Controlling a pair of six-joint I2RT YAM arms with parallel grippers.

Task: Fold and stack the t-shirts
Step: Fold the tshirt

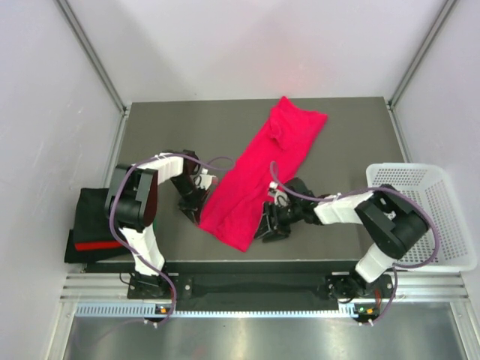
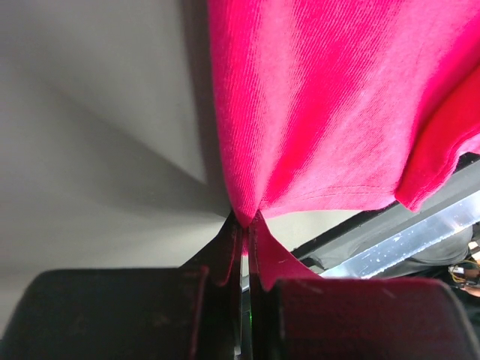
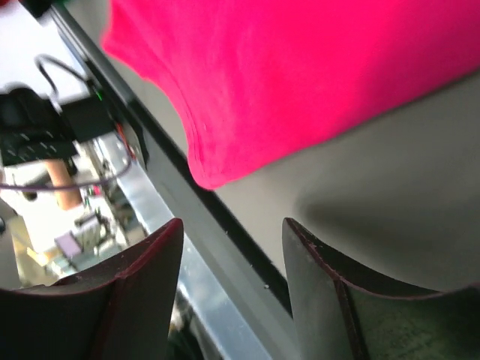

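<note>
One magenta t-shirt (image 1: 259,172), lying diagonally across the table (image 1: 165,127), narrow and rumpled, not yet folded. Left gripper (image 2: 245,225): clamped on the shirt's near hem. Right gripper (image 3: 232,225): fingers parted, holding nothing, just beside the shirt's near corner at the table's front edge. Step in hand, as judged: spreading the cloth; the right gripper should take that corner, then both draw apart evenly. Pile of folded shirts (image 1: 94,225): left, on the table's front corner. White basket (image 1: 450,225): right, well apart. Neither obstructs.

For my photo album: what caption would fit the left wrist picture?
Left end effector pinching the edge of the magenta-red t-shirt over the grey table.
</note>
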